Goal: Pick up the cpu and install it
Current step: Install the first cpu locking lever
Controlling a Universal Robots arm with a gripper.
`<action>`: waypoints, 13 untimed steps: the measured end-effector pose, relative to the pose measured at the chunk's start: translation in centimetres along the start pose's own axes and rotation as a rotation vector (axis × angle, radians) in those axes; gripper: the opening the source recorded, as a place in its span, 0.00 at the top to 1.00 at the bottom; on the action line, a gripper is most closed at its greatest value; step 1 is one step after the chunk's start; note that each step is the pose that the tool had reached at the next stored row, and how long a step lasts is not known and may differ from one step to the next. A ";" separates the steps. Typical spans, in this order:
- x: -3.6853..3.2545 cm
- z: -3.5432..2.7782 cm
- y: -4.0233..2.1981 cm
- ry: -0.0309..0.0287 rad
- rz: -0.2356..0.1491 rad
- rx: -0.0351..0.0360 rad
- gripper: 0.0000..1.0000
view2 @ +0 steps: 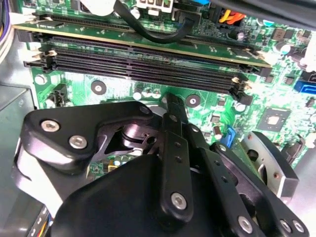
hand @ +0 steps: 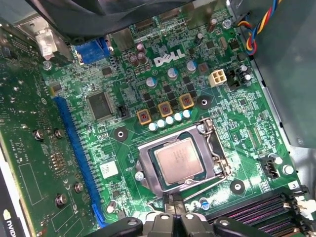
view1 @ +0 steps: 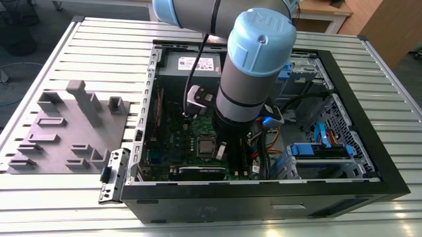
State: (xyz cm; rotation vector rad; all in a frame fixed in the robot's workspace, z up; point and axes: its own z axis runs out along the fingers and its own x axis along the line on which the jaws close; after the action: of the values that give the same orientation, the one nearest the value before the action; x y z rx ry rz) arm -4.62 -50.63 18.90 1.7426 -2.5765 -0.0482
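Standing on a slatted metal worktop [view1: 92, 44], an open computer case [view1: 369, 163] lies on its side with the arm [view1: 254, 64] reaching down into it from above. To the exterior view's left of the case, a grey tray [view1: 63, 133] with raised blocks rests on the worktop. Inside the case lies the green board [hand: 232, 98], and the arm's black wrist comes down just beside the socket [view1: 207, 146] at the board's middle. In the first wrist view the socket [hand: 215, 148] shows a silver frame around a dark square, and the cpu [hand: 178, 160] sits flat inside it, its shiny grey top facing up, with nothing touching it. The gripper [hand: 175, 217] hangs just beside the socket's edge, apart from the cpu, and holds nothing. Its dark fingers [hand: 170, 205] look pressed close together at the tips. In the second wrist view the gripper [view2: 170, 106] points toward the long black memory slots [view2: 143, 61], which run along the board beside the socket, at about right angles to the blue slot [hand: 79, 148].
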 end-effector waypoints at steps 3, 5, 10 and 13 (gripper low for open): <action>-0.01 -0.01 -0.05 0.0002 0.000 -0.0003 0.89; -0.04 -0.01 -0.19 0.0004 0.000 -0.0007 0.89; 0.05 -0.03 -0.31 -0.0003 0.000 -0.0013 0.89; 0.20 -0.06 -0.37 -0.0022 0.000 -0.0020 0.89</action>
State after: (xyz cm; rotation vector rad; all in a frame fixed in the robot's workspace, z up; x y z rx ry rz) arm -4.35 -50.95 18.94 1.7431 -2.5770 -0.0527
